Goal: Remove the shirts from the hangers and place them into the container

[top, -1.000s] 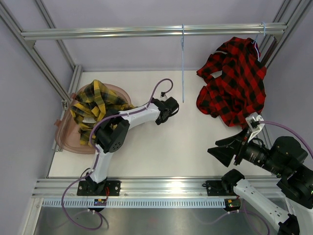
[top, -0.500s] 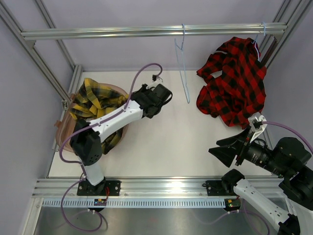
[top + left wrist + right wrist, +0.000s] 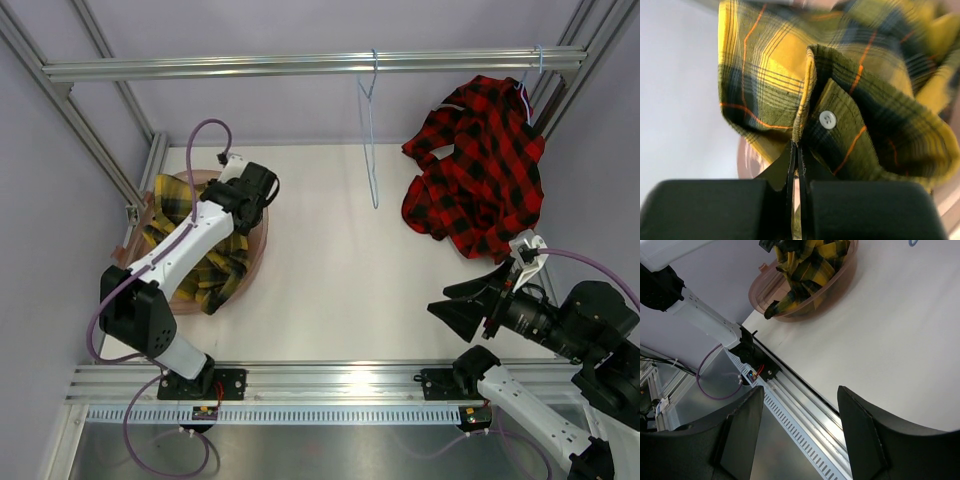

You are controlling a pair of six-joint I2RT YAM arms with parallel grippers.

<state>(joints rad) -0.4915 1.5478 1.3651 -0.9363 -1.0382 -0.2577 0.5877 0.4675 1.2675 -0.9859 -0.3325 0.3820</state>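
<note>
The yellow-and-black shirt [image 3: 200,262] lies bunched in the pinkish container [image 3: 262,240] at the table's left. Over the tub's far side, my left gripper [image 3: 256,190] is shut on the shirt's hem [image 3: 801,115], which runs between its fingertips [image 3: 796,145]. The red-and-black shirt [image 3: 480,170] hangs from a light-blue hanger [image 3: 539,58] on the rail at the far right. A bare light-blue hanger [image 3: 369,130] hangs from the rail's middle. My right gripper [image 3: 446,306] hovers open at the near right, holding nothing. Its wrist view shows the tub [image 3: 840,285] and yellow shirt [image 3: 810,260].
A silver frame rail [image 3: 250,66] crosses the back, with slanted posts at both sides. An aluminium rail [image 3: 805,400] runs along the near table edge and carries the left arm's base [image 3: 747,347]. White table [image 3: 340,280] lies between tub and red shirt.
My left arm swung from the table's middle to the left, over the container, drawing the yellow shirt further into the tub. The bare hanger sways. The right arm has barely moved.
</note>
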